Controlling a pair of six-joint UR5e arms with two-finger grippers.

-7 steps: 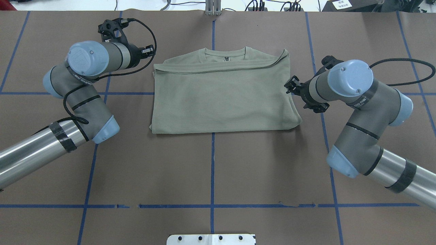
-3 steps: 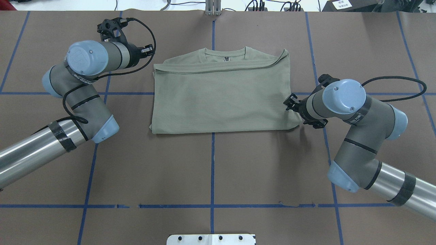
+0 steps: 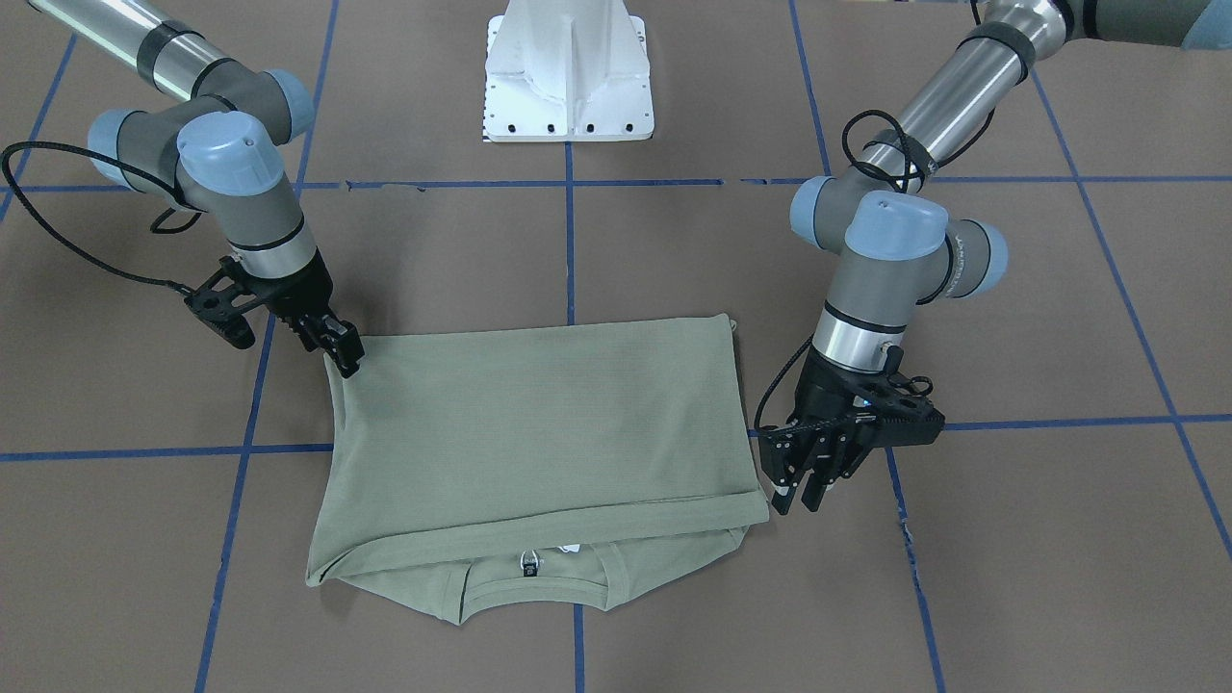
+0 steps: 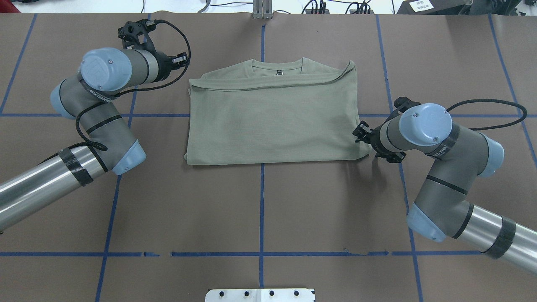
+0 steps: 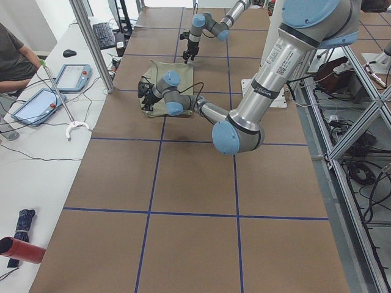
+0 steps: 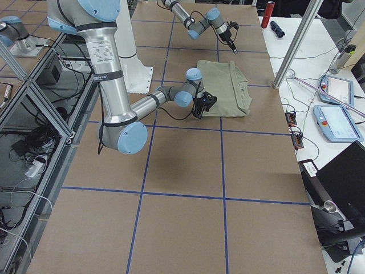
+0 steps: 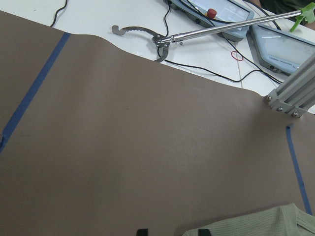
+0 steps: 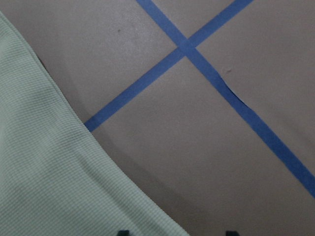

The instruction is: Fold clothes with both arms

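Note:
The sage-green shirt (image 4: 272, 121) lies folded flat on the brown table, collar at the far edge, with the fold running just below the neck (image 3: 539, 423). My left gripper (image 3: 799, 491) hangs open, fingers down, just beside the shirt's far left corner; the left wrist view shows that corner (image 7: 256, 223) at the bottom between the finger ends. My right gripper (image 3: 342, 358) is open at the shirt's near right corner (image 4: 360, 132), touching or nearly touching the cloth. In the right wrist view the shirt's edge (image 8: 49, 172) runs down to the fingers.
Blue tape lines (image 4: 262, 209) grid the brown table cover. The white pedestal base (image 3: 568, 72) stands at the robot's side. Beyond the far edge are tablets (image 5: 70, 76), a grabber tool (image 7: 162, 42), a metal post (image 7: 295, 93) and a seated person (image 5: 12, 55).
My right arm has travelled along the shirt's right edge toward the robot, from mid-edge to the near right corner. The left arm has shifted only slightly. The shirt has not moved.

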